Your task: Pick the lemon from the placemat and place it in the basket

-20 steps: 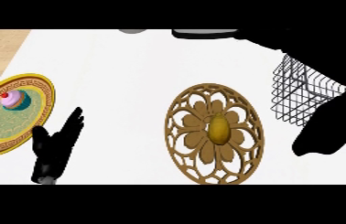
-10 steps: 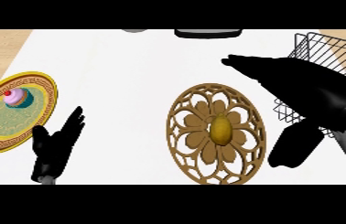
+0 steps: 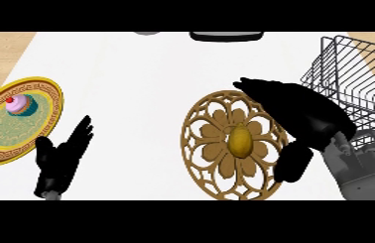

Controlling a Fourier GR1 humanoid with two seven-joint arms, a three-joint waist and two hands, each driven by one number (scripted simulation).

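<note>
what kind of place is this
Probably a kitchen counter set for food: a yellow lemon on a round gold openwork placemat, a black wire basket, and a pink cupcake on a gold-rimmed plate.

On my feed there's a gold-rimmed plate [image 3: 45, 95] far left on the counter [image 3: 147, 78], pink cupcake [image 3: 20, 105] on it.

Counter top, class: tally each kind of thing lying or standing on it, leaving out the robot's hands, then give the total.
Lemon: 1
Placemat: 1
Wire basket: 1
Plate: 1
Cupcake: 1
Dark items cut off at the far edge: 2
Total: 7
</note>
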